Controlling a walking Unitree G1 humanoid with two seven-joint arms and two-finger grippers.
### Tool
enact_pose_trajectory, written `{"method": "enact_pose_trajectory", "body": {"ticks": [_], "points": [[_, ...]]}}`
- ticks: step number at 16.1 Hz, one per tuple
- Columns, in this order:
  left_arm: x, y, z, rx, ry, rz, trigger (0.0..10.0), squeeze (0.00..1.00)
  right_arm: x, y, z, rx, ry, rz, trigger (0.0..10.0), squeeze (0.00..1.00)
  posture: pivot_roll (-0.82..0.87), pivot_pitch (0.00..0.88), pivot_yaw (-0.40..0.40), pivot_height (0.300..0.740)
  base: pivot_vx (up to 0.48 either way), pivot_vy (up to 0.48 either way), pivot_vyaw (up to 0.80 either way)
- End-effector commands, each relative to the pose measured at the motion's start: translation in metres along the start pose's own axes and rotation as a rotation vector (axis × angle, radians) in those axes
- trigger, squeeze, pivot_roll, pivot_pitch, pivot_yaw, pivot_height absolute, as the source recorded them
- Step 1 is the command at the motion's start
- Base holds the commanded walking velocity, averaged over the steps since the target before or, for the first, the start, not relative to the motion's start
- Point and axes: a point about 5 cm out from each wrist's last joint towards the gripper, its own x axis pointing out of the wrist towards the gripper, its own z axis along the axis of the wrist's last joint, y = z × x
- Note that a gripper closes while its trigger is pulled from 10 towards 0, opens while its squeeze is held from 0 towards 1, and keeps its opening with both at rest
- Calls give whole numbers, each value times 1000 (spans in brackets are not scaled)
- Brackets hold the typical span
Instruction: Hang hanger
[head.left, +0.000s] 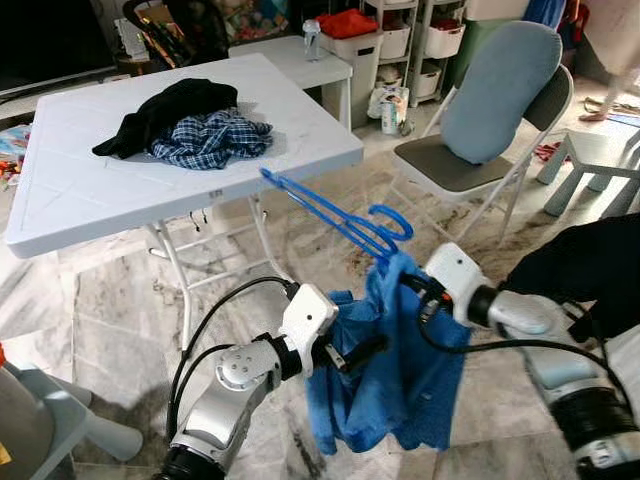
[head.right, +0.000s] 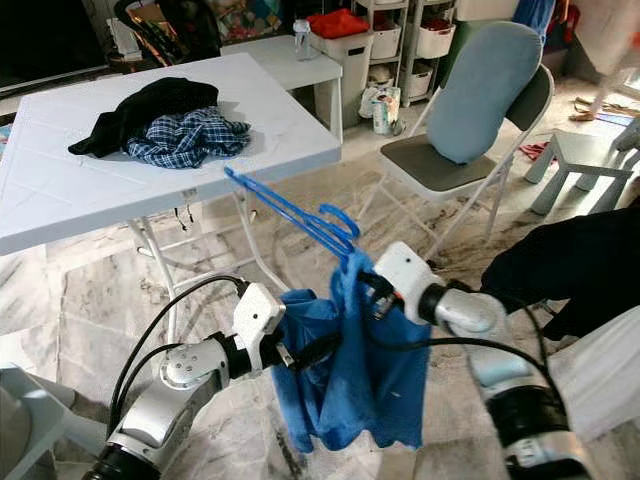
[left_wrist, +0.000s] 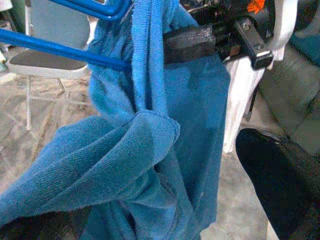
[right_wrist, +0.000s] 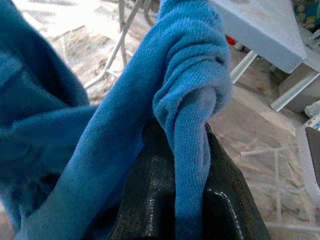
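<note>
A blue plastic hanger (head.left: 320, 205) is held in the air in front of the table's corner, its hook (head.left: 395, 215) near my right gripper. A blue garment (head.left: 400, 390) hangs from the hanger's near end, bunched and twisted. My right gripper (head.left: 408, 283) is shut on the top of the garment where it wraps the hanger; in the right wrist view the cloth (right_wrist: 190, 100) is pinched between its black fingers (right_wrist: 150, 200). My left gripper (head.left: 375, 347) reaches in from the left and is open at the garment's side lower down. The hanger bar (left_wrist: 60, 50) runs into the cloth.
A white folding table (head.left: 80, 170) carries a pile of black and plaid clothes (head.left: 200, 130). A grey folding chair (head.left: 480, 150) with a blue cushion stands to the right. A person's dark sleeve (head.left: 590, 270) is close at the right. White storage bins (head.left: 350, 35) line the back.
</note>
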Motion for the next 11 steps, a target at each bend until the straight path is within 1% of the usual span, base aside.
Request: {"method": "enact_pose_trajectory", "body": {"ticks": [1, 3, 4, 6, 7, 8, 9, 11], "points": [[0, -1, 3, 55, 2, -25, 10000, 1000, -3, 1, -2, -32, 9, 36, 10000, 0, -173, 0, 24, 740, 0, 0, 0], [1, -1, 3, 53, 4, -24, 10000, 1000, -8, 1, -10, -68, 46, 59, 10000, 0, -177, 0, 26, 740, 0, 0, 0], [0, -2, 4, 58, 3, -25, 10000, 1000, -10, 2, -12, -90, 60, 60, 10000, 0, -175, 0, 27, 740, 0, 0, 0], [0, -1, 5, 66, 4, -26, 10000, 1000, -14, -2, -16, -108, 83, 43, 10000, 0, -176, 0, 28, 740, 0, 0, 0], [-2, -1, 5, 72, 9, -31, 10000, 1000, -16, -7, -20, -133, 108, 12, 10000, 0, -176, 0, 29, 740, 0, 0, 0], [-2, 0, 5, 77, 12, -32, 10000, 1000, -18, -10, -21, -145, 117, 3, 10000, 0, -176, 0, 29, 740, 0, 0, 0], [-4, 2, 5, 106, 24, -38, 10000, 1000, -22, -18, -23, -182, 147, -21, 10000, 0, -179, 0, 33, 740, 0, 0, 0], [-5, 5, 5, 125, 30, -39, 10000, 1000, -25, -26, -24, -197, 167, -41, 10000, 0, -179, 0, 32, 740, 0, 0, 0]]}}
